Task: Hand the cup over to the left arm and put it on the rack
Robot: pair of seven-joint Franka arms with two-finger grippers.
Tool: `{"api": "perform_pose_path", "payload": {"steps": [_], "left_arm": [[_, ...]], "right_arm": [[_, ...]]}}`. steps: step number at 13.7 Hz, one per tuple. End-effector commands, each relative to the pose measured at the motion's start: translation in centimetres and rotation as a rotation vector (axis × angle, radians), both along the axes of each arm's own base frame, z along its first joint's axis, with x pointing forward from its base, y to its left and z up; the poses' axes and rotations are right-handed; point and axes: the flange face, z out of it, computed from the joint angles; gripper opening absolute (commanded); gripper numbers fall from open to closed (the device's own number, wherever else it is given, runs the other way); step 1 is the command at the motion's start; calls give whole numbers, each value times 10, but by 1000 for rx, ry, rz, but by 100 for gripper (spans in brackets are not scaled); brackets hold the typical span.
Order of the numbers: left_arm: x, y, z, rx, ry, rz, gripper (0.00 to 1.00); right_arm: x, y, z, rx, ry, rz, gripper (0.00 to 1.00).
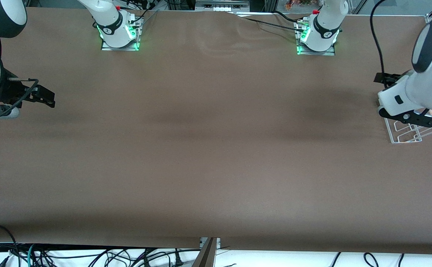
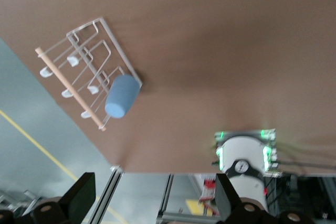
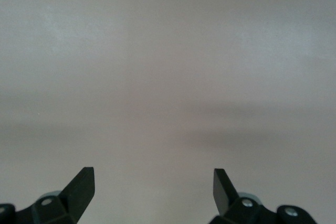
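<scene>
Light-blue cup [image 2: 122, 96] — white-edged rack [image 2: 113, 40] — plain brown table [image 1: 216, 155]

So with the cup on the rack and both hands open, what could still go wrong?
1. The cup sits tilted over a peg at the rack edge, so it may come off if knocked.
2. The left hand hangs over the rack and could clip it when moving.

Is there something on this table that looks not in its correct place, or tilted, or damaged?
Nothing is damaged or spilled. The cup sits upside down on the rack, tilted over an end peg. The left gripper hangs open above the rack; the right gripper, also open, waits over bare table.
</scene>
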Motion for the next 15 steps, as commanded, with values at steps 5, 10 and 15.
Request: {"api": "perform_pose_path", "payload": {"steps": [5, 10, 15], "left_arm": [[-23, 62, 13, -253, -409, 257, 100], [-68, 27, 54, -271, -607, 201, 100], [-45, 17, 72, -278, -569, 242, 100]], "right_arm": [[2, -4, 5, 18, -6, 1, 100], [2, -6, 4, 14, -4, 2, 100], [2, -5, 3, 15, -3, 3, 100]]}}
